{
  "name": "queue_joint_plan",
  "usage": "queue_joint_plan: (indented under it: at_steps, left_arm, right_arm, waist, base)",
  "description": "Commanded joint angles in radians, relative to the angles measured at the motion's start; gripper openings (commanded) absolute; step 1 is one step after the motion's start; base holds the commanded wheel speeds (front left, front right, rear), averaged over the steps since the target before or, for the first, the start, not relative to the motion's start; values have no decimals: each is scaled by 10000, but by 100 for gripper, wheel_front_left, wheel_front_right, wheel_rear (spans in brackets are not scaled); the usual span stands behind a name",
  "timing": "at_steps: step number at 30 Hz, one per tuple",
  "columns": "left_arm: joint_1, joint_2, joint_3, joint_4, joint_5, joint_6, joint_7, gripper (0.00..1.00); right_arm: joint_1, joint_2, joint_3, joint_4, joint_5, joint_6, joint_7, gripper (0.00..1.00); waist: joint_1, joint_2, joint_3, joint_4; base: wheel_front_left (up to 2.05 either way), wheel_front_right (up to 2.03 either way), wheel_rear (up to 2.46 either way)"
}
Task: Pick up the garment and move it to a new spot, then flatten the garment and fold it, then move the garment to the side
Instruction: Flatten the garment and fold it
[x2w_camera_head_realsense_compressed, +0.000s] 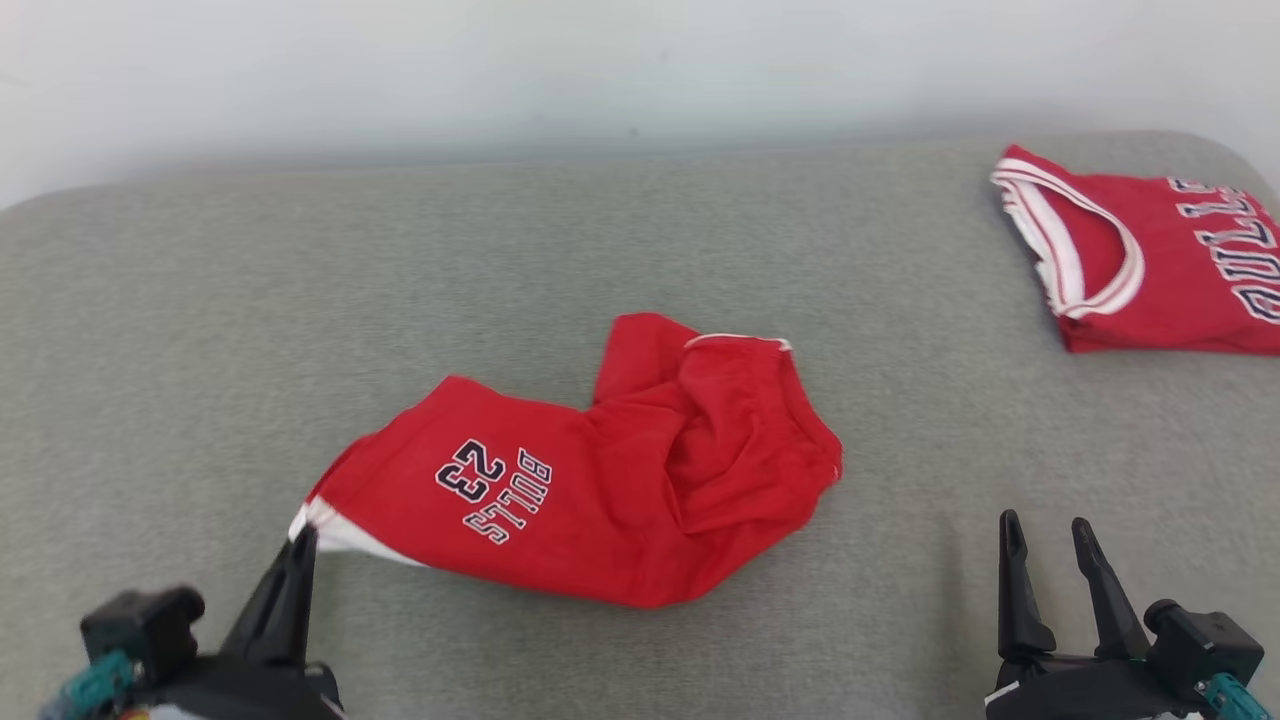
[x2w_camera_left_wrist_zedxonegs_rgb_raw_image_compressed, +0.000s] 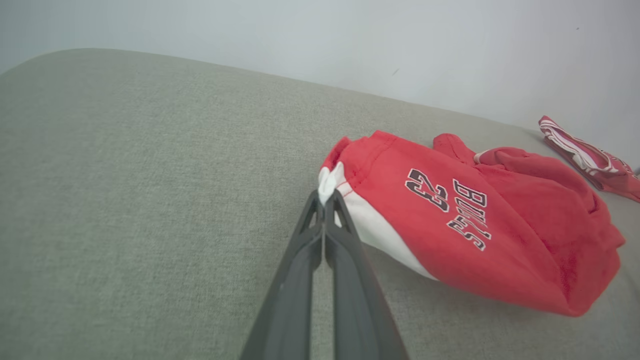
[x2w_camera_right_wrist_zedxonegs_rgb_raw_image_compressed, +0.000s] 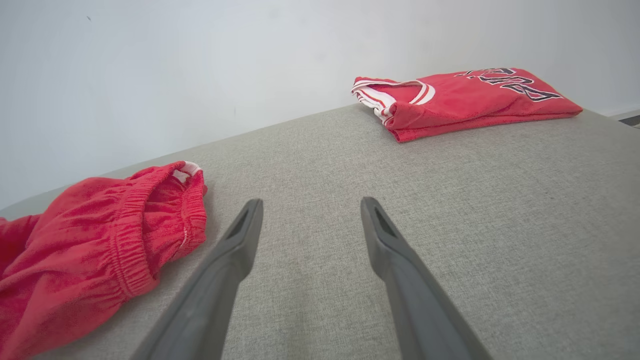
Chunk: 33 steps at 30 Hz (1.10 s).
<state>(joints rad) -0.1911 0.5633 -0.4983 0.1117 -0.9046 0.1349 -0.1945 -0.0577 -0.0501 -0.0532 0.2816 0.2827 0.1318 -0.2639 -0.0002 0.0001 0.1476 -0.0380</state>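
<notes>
The garment (x2w_camera_head_realsense_compressed: 600, 470) is a pair of red shorts printed "BULLS 23", lying crumpled in the middle of the grey cushion (x2w_camera_head_realsense_compressed: 640, 250). Its white hem corner at the lower left is pinched by my left gripper (x2w_camera_head_realsense_compressed: 303, 540), which is shut on it. In the left wrist view the left gripper (x2w_camera_left_wrist_zedxonegs_rgb_raw_image_compressed: 326, 196) has both fingers closed on the white edge of the garment (x2w_camera_left_wrist_zedxonegs_rgb_raw_image_compressed: 480, 225). My right gripper (x2w_camera_head_realsense_compressed: 1048, 530) stands open at the lower right, apart from the cloth. In the right wrist view the right gripper (x2w_camera_right_wrist_zedxonegs_rgb_raw_image_compressed: 310, 207) has nothing between its fingers, and the garment's (x2w_camera_right_wrist_zedxonegs_rgb_raw_image_compressed: 90, 250) waistband lies to their left.
A folded red jersey (x2w_camera_head_realsense_compressed: 1150, 260) with white trim lies at the far right of the cushion; the right wrist view shows the jersey (x2w_camera_right_wrist_zedxonegs_rgb_raw_image_compressed: 460, 97) ahead and to the right. A pale wall (x2w_camera_head_realsense_compressed: 640, 70) rises behind the cushion's rounded far edge.
</notes>
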Motion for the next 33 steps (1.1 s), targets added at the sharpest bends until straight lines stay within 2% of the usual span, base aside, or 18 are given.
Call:
queue_joint_plan:
  at_steps: [1,8,12,13,14,15,19,25,33]
  left_arm:
    - [293,-88,51,-64,-63,66,-106,0]
    - [1676,-644,359,104,-393,458,-543,0]
    - [1980,-902,170,700,-200,312,-615,0]
    - [1937,-996,186,821,-123,270,-642,33]
    - [1888,-1080,229,952,-49,229,-660,92]
    - [1815,-1111,270,1056,106,151,-686,100]
    - [1548,-1338,808,999,639,14,-715,100]
    - [1751,-1914,2474,174,2504,-228,-706,100]
    - [2172,-2696,3830,-701,4580,-833,-707,100]
  right_arm:
    - [64,-3,-53,-4,-90,-27,-2,100]
    - [152,-4,-30,72,-198,-27,-2,100]
    - [201,-4,-28,112,-257,-27,19,100]
    - [212,-11,-33,120,-267,-27,31,100]
    - [212,-20,-29,121,-277,-27,47,100]
    - [209,-42,-36,111,-294,-27,43,100]
    - [256,-74,-82,66,-285,-27,62,100]
    - [382,-86,-69,29,-290,-27,83,100]
    - [584,-96,37,65,-208,-27,117,100]
  waist:
    - [2,-1,-268,627]
    - [2,-1,-339,874]
    - [2,-1,-399,914]
    - [2,-1,-424,920]
    - [2,-1,-454,918]
    - [2,-1,-490,913]
    - [2,-1,-587,912]
    - [2,-1,-821,833]
    - [2,-1,-1129,605]
  base:
    - [0,0,0]
    - [0,0,0]
    - [0,0,0]
    - [0,0,0]
    - [0,0,0]
    - [0,0,0]
    - [0,0,0]
    - [0,0,0]
    - [0,0,0]
